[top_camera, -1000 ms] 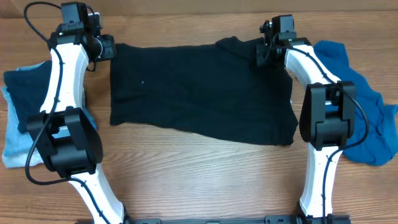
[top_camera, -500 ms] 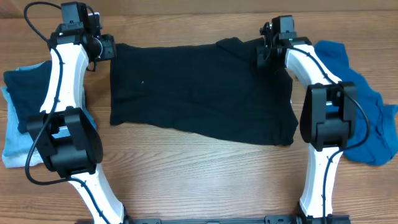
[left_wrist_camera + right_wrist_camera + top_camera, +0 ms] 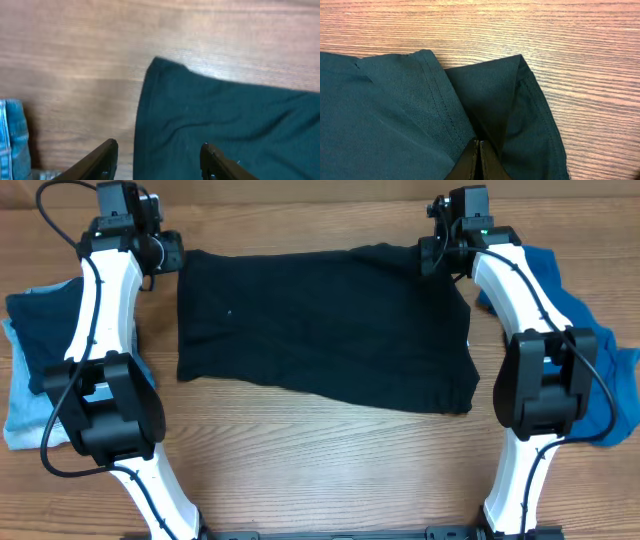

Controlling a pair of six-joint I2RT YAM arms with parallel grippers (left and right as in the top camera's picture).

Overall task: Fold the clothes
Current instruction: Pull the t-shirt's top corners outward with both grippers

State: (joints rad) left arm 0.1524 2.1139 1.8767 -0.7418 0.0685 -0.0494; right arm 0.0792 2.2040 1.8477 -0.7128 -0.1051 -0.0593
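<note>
No fold yet: the large plain black fabric shirt [image 3: 320, 330] lies flat; my right gripper [image 3: 479, 162] clenches its corner, my left gripper [image 3: 159, 152] hangs released.

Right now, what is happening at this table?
Two robot arms are at work on a black garment that lies spread on the table. The right gripper is shut on its far right corner. The left gripper hangs open over the far left corner, not gripping. A teal garment lies at the right.
</note>
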